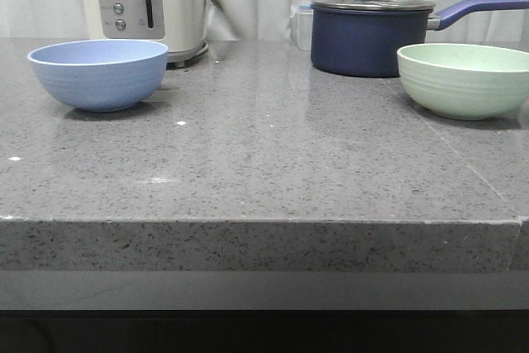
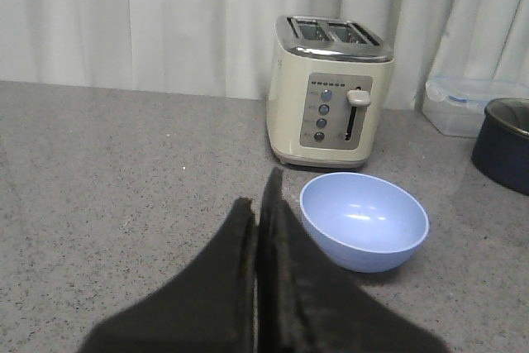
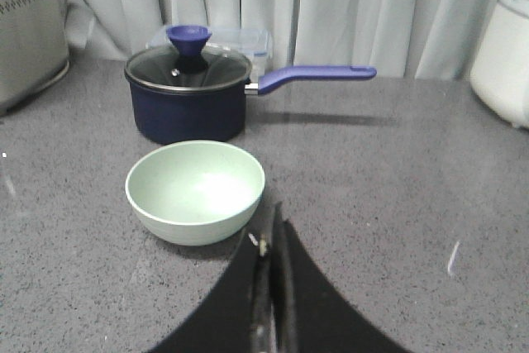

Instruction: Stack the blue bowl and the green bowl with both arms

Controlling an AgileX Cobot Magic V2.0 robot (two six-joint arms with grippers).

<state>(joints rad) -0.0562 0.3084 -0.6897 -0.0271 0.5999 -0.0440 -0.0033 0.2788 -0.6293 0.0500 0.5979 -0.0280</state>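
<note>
The blue bowl [image 1: 99, 73] stands upright and empty at the far left of the grey counter. It also shows in the left wrist view [image 2: 364, 221]. My left gripper [image 2: 258, 196] is shut and empty, short of the bowl and beside it. The green bowl [image 1: 464, 79] stands upright and empty at the far right. It also shows in the right wrist view [image 3: 195, 191]. My right gripper [image 3: 271, 225] is shut and empty, just short of the green bowl's rim. Neither arm shows in the front view.
A cream toaster [image 1: 145, 2] stands behind the blue bowl. A dark navy lidded saucepan [image 1: 370, 35] with a long handle stands behind the green bowl, a clear plastic box [image 3: 240, 39] behind it. A white appliance [image 3: 506, 55] is far right. The counter's front edge [image 1: 256, 225] is near.
</note>
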